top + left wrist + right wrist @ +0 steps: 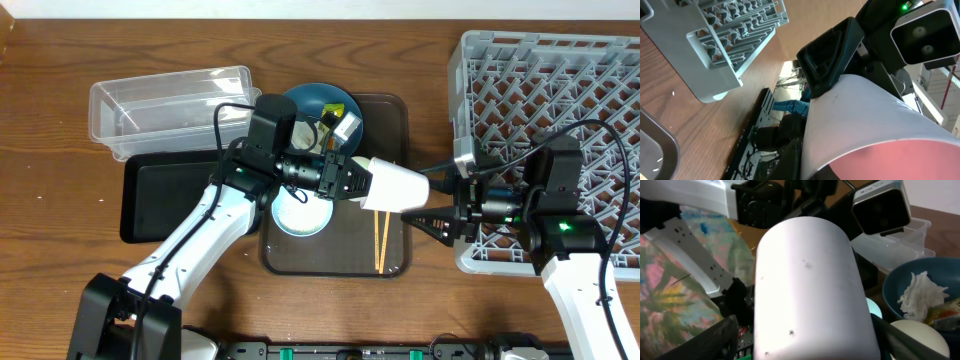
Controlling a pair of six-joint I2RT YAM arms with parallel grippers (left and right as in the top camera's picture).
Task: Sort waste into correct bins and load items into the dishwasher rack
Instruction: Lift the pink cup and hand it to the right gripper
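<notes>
My left gripper (350,182) (850,170) is shut on the rim of the pink cup (398,186) (865,120), white outside and pink inside, and holds it sideways above the brown tray. My right gripper (432,203) (807,345) is open, with a finger on each side of the cup's base (805,280). The pale green cup (300,216) (874,308) stands on the tray under my left arm. The blue bowl-plate (318,100) (940,272) holds crumpled tissue (918,295) and the yellow-green wrapper (345,126). The white bowl (918,336) sits beside it. Two chopsticks (380,240) lie on the tray. The dishwasher rack (560,80) (730,45) is at the right.
The clear tub (170,95) (900,245) stands at the back left, with the black tray (160,195) in front of it. The brown serving tray (392,112) lies in the middle. A cable runs over the rack's middle and right side.
</notes>
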